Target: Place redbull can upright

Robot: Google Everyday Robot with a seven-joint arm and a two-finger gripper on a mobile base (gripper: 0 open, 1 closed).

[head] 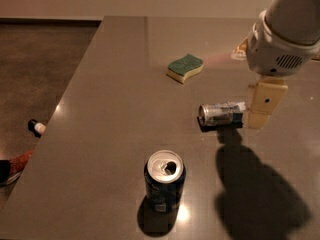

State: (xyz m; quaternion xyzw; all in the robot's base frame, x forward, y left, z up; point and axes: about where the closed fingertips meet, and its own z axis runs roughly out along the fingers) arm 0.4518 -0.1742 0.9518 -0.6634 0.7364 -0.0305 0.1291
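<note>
The redbull can lies on its side on the grey table, right of the middle, with its silver top pointing left. My gripper hangs from the white arm at the right, well above the table and right at the can's right end, covering that end. The can lies flat on the table.
A wider dark-blue soda can stands upright and opened near the front middle. A green and yellow sponge lies behind the redbull can. The table's left edge runs diagonally; beyond it on the floor lie a small bottle and a red object.
</note>
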